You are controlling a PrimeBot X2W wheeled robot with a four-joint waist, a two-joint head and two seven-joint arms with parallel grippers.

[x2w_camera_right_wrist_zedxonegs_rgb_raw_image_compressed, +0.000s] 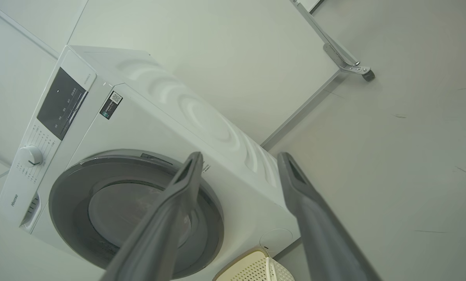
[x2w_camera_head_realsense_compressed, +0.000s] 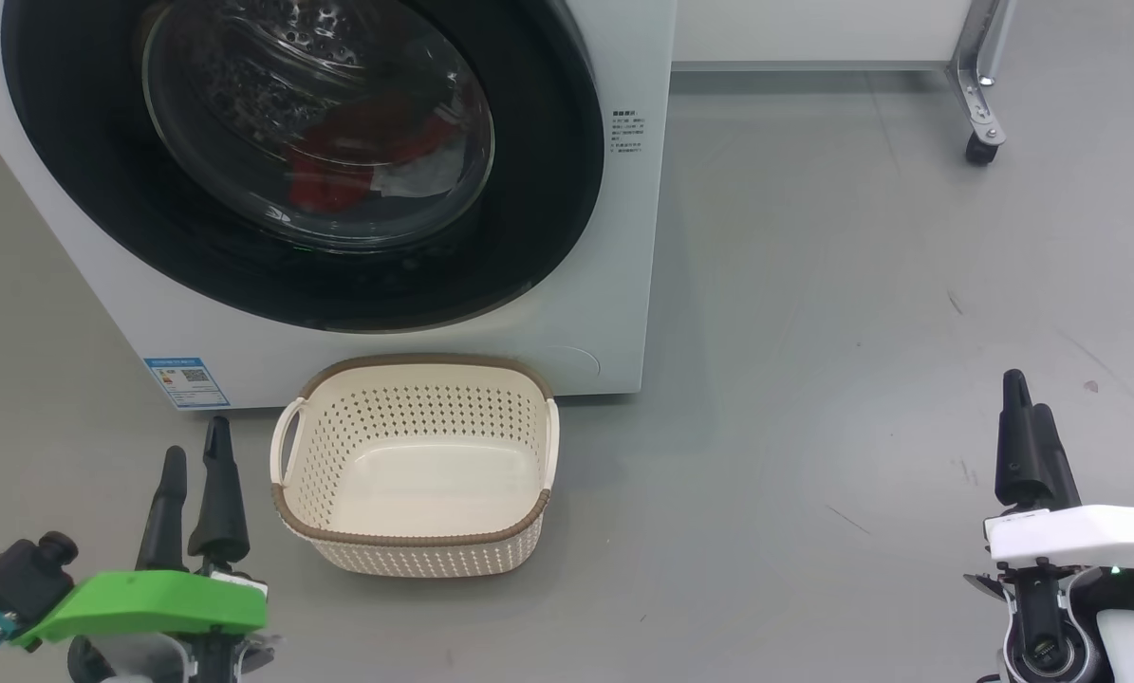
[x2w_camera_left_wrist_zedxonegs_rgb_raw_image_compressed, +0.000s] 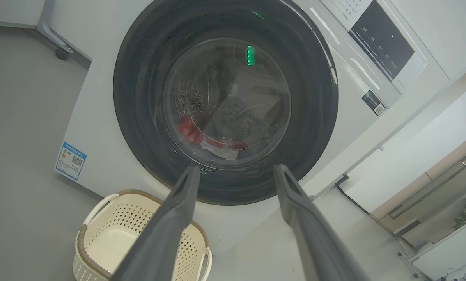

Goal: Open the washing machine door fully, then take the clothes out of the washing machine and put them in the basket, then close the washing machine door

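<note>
The white washing machine (x2w_camera_head_realsense_compressed: 623, 285) stands ahead with its black-rimmed round door (x2w_camera_head_realsense_compressed: 538, 190) shut flat against the front. Behind the glass bowl lie the red and white clothes (x2w_camera_head_realsense_compressed: 358, 161), seen also in the left wrist view as clothes (x2w_camera_left_wrist_zedxonegs_rgb_raw_image_compressed: 194, 134). On the floor in front of the machine sits the cream basket (x2w_camera_head_realsense_compressed: 415, 379), with nothing in it. My left gripper (x2w_camera_head_realsense_compressed: 196, 455) hangs open at the lower left, just left of the basket. Far off at the lower right, my right gripper (x2w_camera_head_realsense_compressed: 1027, 394) is open too, holding nothing.
A blue label sticker (x2w_camera_head_realsense_compressed: 185, 381) marks the machine's lower left front. A metal leg on a caster (x2w_camera_head_realsense_compressed: 982, 142) stands at the back right under a white panel. Grey floor spreads to the right of the machine. The control panel (x2w_camera_right_wrist_zedxonegs_rgb_raw_image_compressed: 61, 103) tops the machine's front.
</note>
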